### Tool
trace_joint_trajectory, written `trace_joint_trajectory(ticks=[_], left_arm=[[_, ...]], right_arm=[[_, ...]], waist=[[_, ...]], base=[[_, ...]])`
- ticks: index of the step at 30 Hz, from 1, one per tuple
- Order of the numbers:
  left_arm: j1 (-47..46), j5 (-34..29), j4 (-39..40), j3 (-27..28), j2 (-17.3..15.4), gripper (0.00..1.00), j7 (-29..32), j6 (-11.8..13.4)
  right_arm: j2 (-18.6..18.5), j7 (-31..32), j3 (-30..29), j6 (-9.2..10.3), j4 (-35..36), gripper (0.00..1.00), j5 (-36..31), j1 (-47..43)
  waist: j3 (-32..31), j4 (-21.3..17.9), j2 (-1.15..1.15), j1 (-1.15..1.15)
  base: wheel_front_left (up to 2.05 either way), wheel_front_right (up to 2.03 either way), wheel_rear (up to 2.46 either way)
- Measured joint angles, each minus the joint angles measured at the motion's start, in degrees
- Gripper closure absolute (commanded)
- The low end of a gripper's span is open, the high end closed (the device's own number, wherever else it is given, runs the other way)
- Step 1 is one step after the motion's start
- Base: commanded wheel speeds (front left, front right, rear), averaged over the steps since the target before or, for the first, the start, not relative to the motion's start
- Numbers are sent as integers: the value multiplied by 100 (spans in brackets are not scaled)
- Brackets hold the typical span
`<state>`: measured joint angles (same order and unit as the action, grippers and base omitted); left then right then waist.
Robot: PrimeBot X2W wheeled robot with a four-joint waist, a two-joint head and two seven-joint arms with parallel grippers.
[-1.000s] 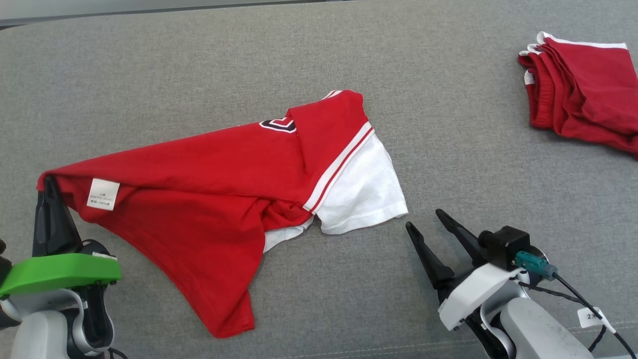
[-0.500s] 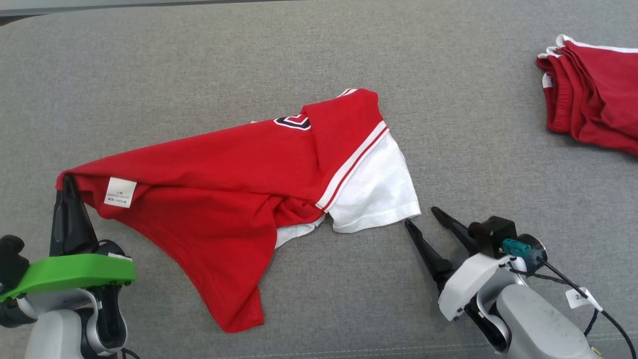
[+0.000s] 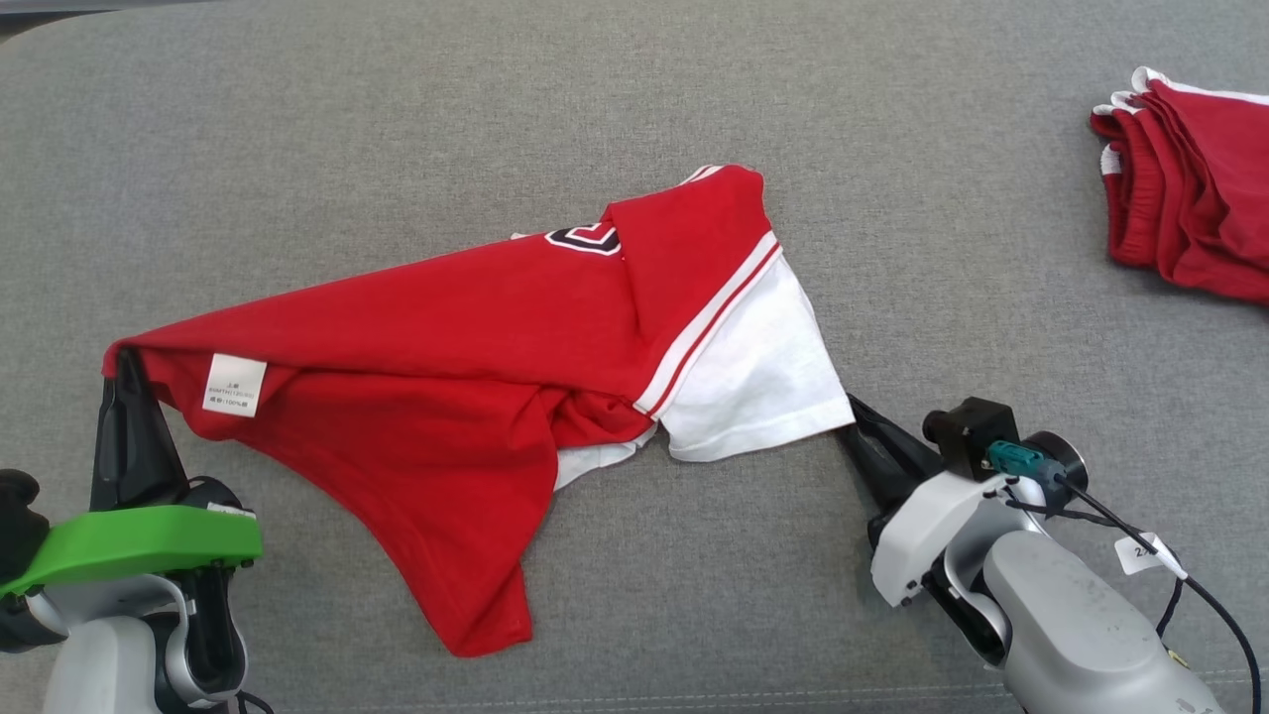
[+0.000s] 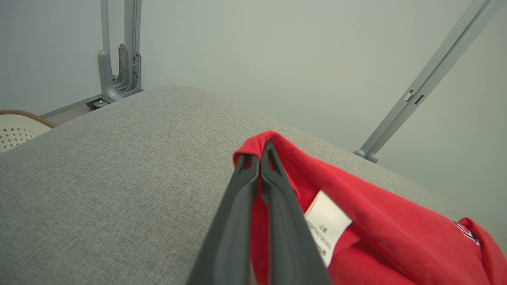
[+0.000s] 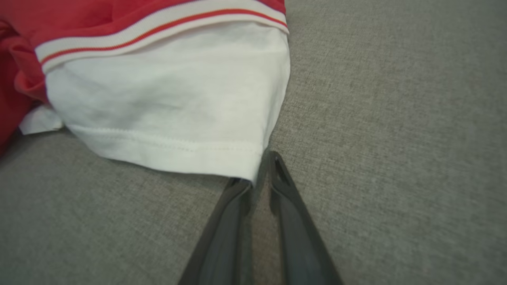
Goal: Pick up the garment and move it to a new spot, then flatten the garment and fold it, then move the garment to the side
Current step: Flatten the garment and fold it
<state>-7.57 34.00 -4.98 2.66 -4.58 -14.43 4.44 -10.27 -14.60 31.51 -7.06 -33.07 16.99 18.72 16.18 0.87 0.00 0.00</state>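
The right gripper (image 3: 855,426), standing wide open just short of the cloth a second ago, is now closing its two dark fingers almost together on the near-right corner of the white sleeve (image 3: 763,377). In the right wrist view the hem's corner is sitting between the tips with only a sliver of gap left, so it appears to be pinching the cloth. The left gripper (image 3: 124,367) is keeping its fingers clamped tight on the left end of the red-and-white short-sleeved shirt (image 3: 446,337), beside the white care label (image 3: 235,385). The shirt is lying rumpled across the middle of the surface, its left end raised. With both ends taken, the robot is probably getting ready to lift and stretch it.

The grey woven cushioned surface (image 3: 397,109) is giving soft, even support. A stack of folded red garments (image 3: 1200,188) is resting at the far right, well apart. Grey metal struts (image 4: 427,75) are rising against a pale wall beyond.
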Motion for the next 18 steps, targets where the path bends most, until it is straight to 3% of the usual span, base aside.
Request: trace_joint_trajectory(ticks=[3, 10, 18], left_arm=[[0, 0, 0, 55, 3, 100, 0, -35], [-12, 56, 142, 115, 51, 100, 0, -162], [-305, 276, 704, 36, 162, 100, -1, -580]], right_arm=[[20, 0, -45, -7, -53, 100, 3, 47], [123, 1, -860, 1, 731, 100, 344, 266], [-158, 0, -2193, 183, 2613, 100, 376, 737]], waist=[[7, -6, 0, 0], [12, -72, 0, 0], [-93, -320, 0, 0]], base=[[0, 0, 0], [0, 0, 0], [0, 0, 0]])
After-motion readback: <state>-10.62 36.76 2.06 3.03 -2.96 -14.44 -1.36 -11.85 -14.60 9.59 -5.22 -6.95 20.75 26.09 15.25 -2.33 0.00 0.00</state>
